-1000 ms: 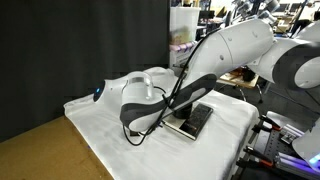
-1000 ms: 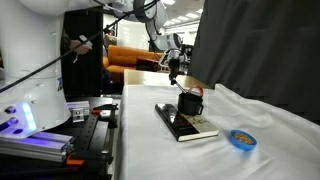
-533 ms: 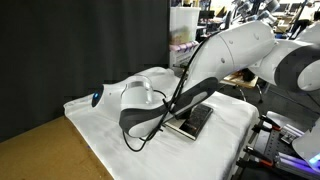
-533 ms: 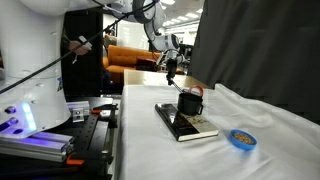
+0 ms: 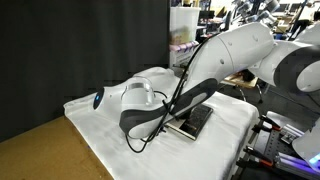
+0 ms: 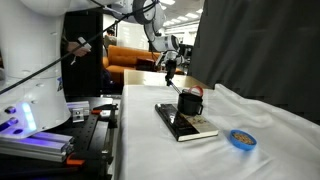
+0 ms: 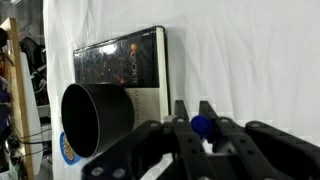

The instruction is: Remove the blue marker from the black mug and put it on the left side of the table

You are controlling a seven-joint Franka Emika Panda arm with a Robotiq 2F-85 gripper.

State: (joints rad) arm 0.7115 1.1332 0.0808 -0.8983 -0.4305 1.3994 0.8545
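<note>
In the wrist view the pincer (image 7: 196,108) is clenched on the blue marker (image 7: 201,127); its rounded blue tip shows between the two fingers (image 7: 182,115). The marker is outside the black mug (image 7: 95,120), which stands at 9 o'clock from it on the white-draped desk (image 7: 255,60). A dark-covered book (image 7: 120,65) lies under the mug. In an exterior view the pincer (image 6: 171,70) hangs in the air at about 11 o'clock from the mug (image 6: 190,103).

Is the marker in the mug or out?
Out. In the wrist view the gripper pinches the marker, beside the mug, not inside it.
</note>
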